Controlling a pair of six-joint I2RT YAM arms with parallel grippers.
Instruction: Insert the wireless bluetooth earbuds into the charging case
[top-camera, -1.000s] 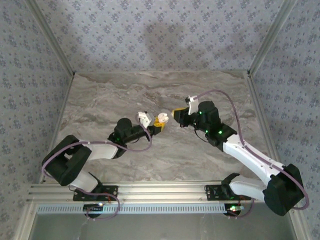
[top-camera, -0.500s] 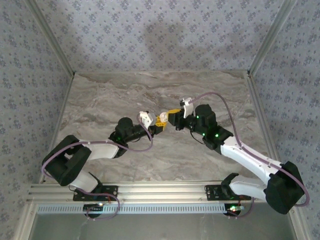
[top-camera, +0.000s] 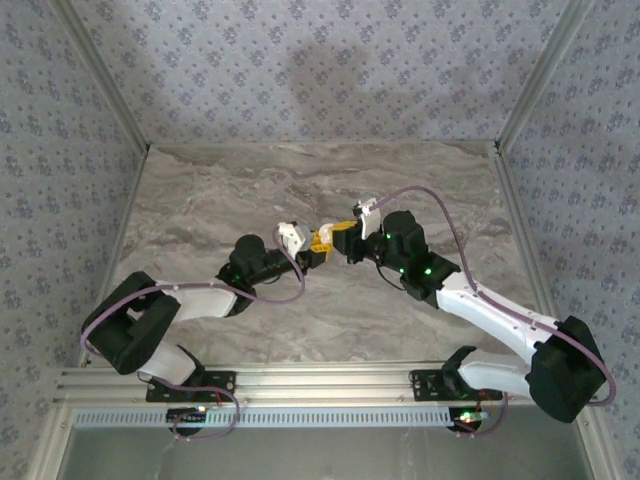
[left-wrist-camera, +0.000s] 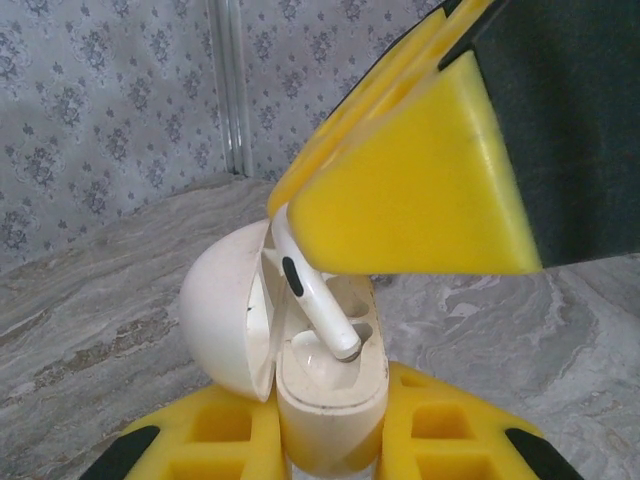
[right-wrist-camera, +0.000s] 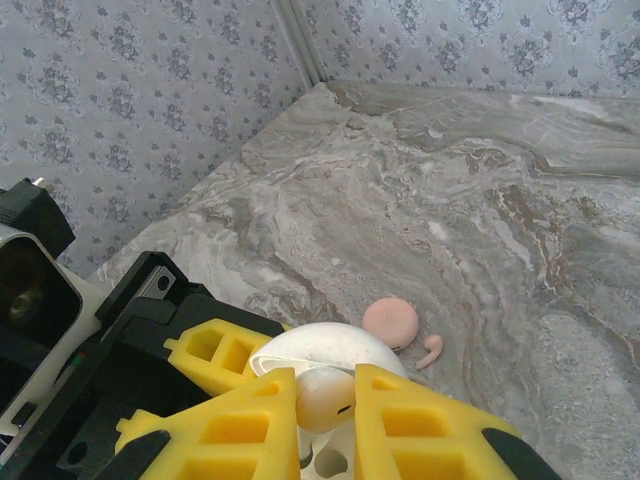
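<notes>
Clamps open case (left-wrist-camera: 330, 390) in left gripper (left-wrist-camera: 330, 452), pinches earbud (left-wrist-camera: 312, 298) in right gripper (right-wrist-camera: 325, 420) at its socket; likely needs straight downward push next.

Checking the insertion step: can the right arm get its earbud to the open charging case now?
Probably yes. The left hand holds the charging case upright, lid swung aside, and the earbud in the right hand has its stem tip at the opening. Nothing stands between.
</notes>
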